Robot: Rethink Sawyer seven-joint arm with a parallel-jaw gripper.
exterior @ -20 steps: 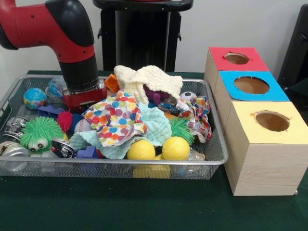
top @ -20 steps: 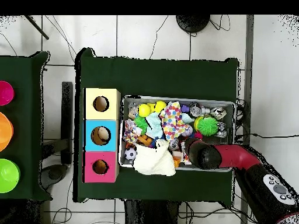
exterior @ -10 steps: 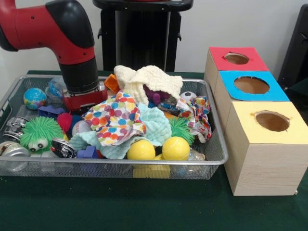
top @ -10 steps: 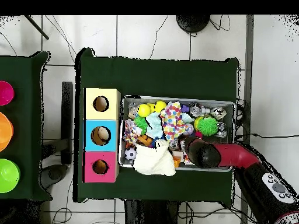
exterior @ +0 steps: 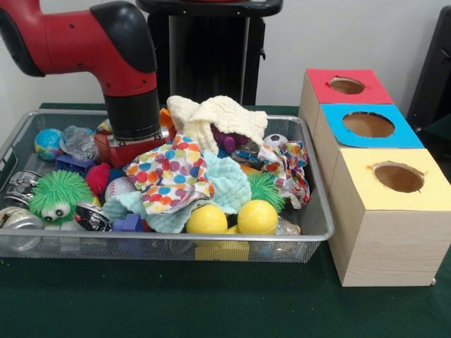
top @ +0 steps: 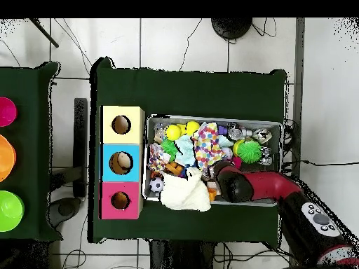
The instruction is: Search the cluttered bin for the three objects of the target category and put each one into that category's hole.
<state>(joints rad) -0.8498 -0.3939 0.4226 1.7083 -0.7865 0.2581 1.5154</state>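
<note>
The silver wire-mesh bin (exterior: 70, 246) is heaped with toys and cloths and also shows in the overhead view (top: 214, 118). My gripper (exterior: 130, 151) is down in the bin's far left part, right behind a polka-dot cloth (exterior: 169, 172) that hides its lower end; in the overhead view (top: 223, 175) the arm covers it. Beside the bin stand three wooden boxes with a hole each: red top (exterior: 349, 86), blue top (exterior: 368, 125), yellow top (exterior: 398, 177). Two yellow balls (exterior: 206, 220) (exterior: 257, 217) lie at the bin's front.
A cream cloth (exterior: 211, 116), a mint cloth (exterior: 229, 183), a green fuzzy toy (exterior: 60, 196), a globe ball (exterior: 49, 143), a pink spiky ball (exterior: 96, 177) and a small soccer ball (exterior: 276, 140) crowd the bin. Coloured bowls (top: 5, 112) sit on a separate table.
My arm and gripper have moved to the right in the front view, toward the bin's middle, up against the polka-dot cloth. The clear crumpled ball by the globe ball has shifted toward the front; most other toys lie as before.
</note>
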